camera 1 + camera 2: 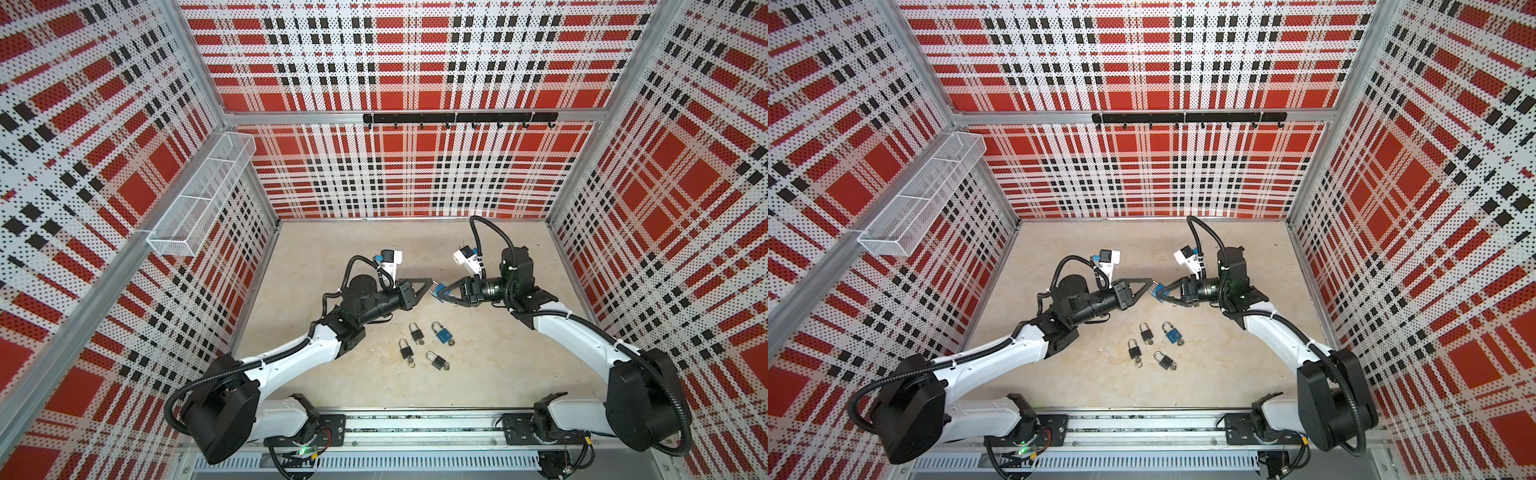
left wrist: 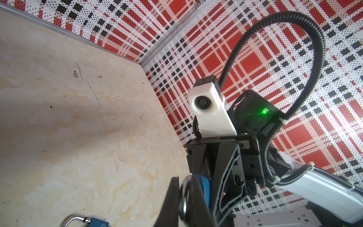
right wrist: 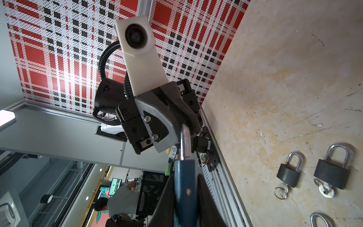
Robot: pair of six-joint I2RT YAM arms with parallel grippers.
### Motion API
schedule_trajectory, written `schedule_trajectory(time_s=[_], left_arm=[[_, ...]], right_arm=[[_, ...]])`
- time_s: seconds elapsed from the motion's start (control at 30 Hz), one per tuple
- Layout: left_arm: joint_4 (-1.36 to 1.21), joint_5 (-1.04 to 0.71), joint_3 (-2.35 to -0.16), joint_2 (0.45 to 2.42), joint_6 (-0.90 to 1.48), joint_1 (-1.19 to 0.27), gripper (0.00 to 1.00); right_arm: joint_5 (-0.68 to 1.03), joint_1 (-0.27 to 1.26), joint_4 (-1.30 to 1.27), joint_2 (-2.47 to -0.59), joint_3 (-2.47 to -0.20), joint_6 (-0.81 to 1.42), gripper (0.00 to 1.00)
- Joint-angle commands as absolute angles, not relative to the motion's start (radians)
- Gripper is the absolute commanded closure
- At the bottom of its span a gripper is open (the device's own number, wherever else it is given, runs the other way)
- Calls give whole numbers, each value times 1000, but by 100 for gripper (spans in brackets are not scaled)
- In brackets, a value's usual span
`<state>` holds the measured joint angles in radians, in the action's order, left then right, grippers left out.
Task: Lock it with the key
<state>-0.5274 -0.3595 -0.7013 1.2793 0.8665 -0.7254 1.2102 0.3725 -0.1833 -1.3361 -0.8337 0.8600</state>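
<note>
A blue padlock (image 1: 437,293) (image 1: 1158,293) hangs above the middle of the table, held between both arms. My right gripper (image 3: 184,177) (image 1: 441,292) is shut on its blue body (image 3: 185,193). Its silver shackle (image 3: 185,141) (image 2: 183,198) runs into my left gripper (image 2: 184,178) (image 1: 430,285) (image 1: 1150,286), which is shut on it. The blue body (image 2: 206,186) shows just behind the left jaws. This padlock's key is hidden from every view.
On the table in front of the grippers lie three black padlocks (image 1: 414,332) (image 1: 405,350) (image 1: 436,360) and another blue padlock (image 1: 441,333) (image 2: 96,223), with keys on rings (image 3: 281,190) in them. A wire basket (image 1: 199,195) and a hook rail (image 1: 457,118) hang on the walls.
</note>
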Motion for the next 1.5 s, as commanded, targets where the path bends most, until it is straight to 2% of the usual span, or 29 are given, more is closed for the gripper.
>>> schedule_trajectory(time_s=[0.0,0.1,0.37,0.43,0.57,0.67,1.1,1.2,1.33,1.47], left_arm=[[-452,-606,-675,1302,871,-853,100],[-453,-607,-692,1295,867,-825,100],[-457,-696,-777,1302,866,-719,100],[-457,-713,-791,1302,866,-703,96],[-457,-730,-811,1310,870,-695,89],[-459,-734,-818,1314,872,-695,87],[-462,-739,-820,1325,877,-698,84],[-464,-738,-820,1327,877,-698,85],[-464,-742,-822,1336,876,-700,100],[-469,-721,-821,1337,876,-699,100]], right_arm=[[1147,414,-389,-1352,-888,832,100],[1142,413,-351,-1346,-885,808,100],[1073,417,-49,-1309,-914,595,100],[1063,419,-19,-1303,-917,573,100],[1057,420,-8,-1293,-910,565,100],[1054,422,-1,-1293,-911,560,100],[1055,423,21,-1295,-924,543,100],[1052,423,21,-1293,-925,544,100],[1050,424,21,-1293,-928,545,100],[1024,423,25,-1293,-924,546,100]])
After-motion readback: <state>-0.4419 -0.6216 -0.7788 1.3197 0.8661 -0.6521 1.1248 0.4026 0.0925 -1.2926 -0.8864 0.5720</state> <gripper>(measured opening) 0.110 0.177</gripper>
